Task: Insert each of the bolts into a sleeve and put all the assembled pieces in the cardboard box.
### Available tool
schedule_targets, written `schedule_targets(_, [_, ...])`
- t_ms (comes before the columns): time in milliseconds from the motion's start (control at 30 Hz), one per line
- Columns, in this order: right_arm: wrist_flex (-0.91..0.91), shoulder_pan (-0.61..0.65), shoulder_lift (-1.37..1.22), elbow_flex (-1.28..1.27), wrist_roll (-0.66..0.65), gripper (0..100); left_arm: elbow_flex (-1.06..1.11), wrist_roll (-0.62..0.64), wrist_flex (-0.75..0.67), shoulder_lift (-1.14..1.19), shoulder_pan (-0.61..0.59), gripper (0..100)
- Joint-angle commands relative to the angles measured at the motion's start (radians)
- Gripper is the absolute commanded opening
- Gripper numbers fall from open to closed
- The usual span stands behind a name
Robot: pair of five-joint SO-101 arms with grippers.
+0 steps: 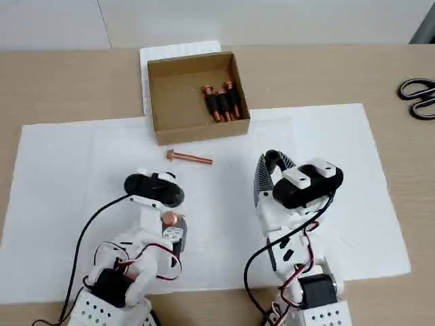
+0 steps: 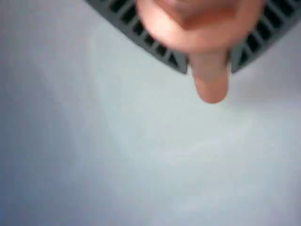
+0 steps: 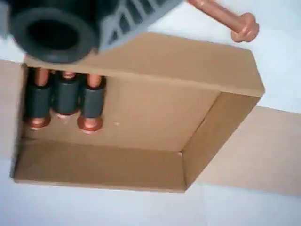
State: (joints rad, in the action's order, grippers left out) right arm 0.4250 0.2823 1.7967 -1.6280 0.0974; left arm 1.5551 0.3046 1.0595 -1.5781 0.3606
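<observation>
The cardboard box stands at the back with three assembled pieces in its right part; they also lie side by side in the right wrist view. A loose copper bolt lies on the white paper just in front of the box. My left gripper is low over the paper, shut on a second copper bolt whose shank sticks out past the grey fingers. My right gripper hovers right of the loose bolt, shut on a black sleeve whose bore faces the camera.
A large white paper sheet covers the wooden table under both arms. Scissors lie at the far right edge. A smaller white sheet pokes out behind the box.
</observation>
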Motion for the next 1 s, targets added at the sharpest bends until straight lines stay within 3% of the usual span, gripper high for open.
schedule_targets(0, [-0.008,0.004,0.018,0.017,-0.006,0.4,-0.002,0.006,-0.051,-0.008,-0.014,1])
schedule_targets(133, [-0.008,0.005,0.018,0.018,-0.006,0.4,0.021,0.006,-0.112,-0.008,-0.014,1])
schedule_targets(400, [-0.008,0.005,0.018,0.017,-0.006,0.4,0.012,0.008,-0.057,-0.008,-0.008,1])
schedule_targets(567, [-0.008,0.005,0.018,0.018,-0.005,0.4,-0.002,0.008,-0.002,-0.005,-0.008,11])
schedule_targets(967, [-0.002,0.005,0.018,0.021,-0.008,0.4,-0.015,0.028,0.015,-0.003,-0.063,8])
